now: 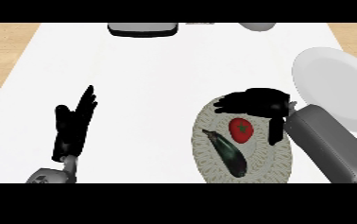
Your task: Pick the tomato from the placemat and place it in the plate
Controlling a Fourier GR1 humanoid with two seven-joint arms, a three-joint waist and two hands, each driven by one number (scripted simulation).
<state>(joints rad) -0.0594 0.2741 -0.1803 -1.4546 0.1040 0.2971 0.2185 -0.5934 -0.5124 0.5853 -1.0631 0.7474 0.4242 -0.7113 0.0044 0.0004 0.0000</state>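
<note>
A red tomato (241, 129) with a green stem lies on a round woven placemat (209, 159) at the lower right of the head view. My right hand (259, 102) hovers over the mat's far edge, just above the tomato, fingers pointing left and thumb hanging down on the tomato's right side. The fingers are spread around it without closing on it. A white plate (326, 79) sits at the right edge, beyond the mat. At the lower left my left hand (72, 126) rests open, fingers up.
A dark eggplant (228, 153) lies on the placemat just left of and below the tomato. At the counter's far edge are a grey and black appliance (143, 29) and a pale bowl (257, 26). The counter top is white.
</note>
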